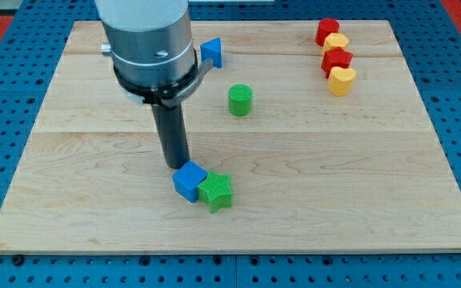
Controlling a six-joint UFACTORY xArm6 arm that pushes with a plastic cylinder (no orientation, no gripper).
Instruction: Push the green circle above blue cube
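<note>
The green circle (240,100) stands on the wooden board (358,184) a little above the middle. The blue cube (189,180) lies lower down, left of centre, touching a green star (215,192) on its right side. My tip (176,165) is at the blue cube's upper left edge, touching or nearly touching it. The green circle is up and to the right of my tip, well apart from it.
A blue block (211,53) sits near the view's top, partly hidden behind the arm. At the top right stands a column of a red block (327,31), a yellow block (337,42), a red block (336,61) and a yellow heart (342,81).
</note>
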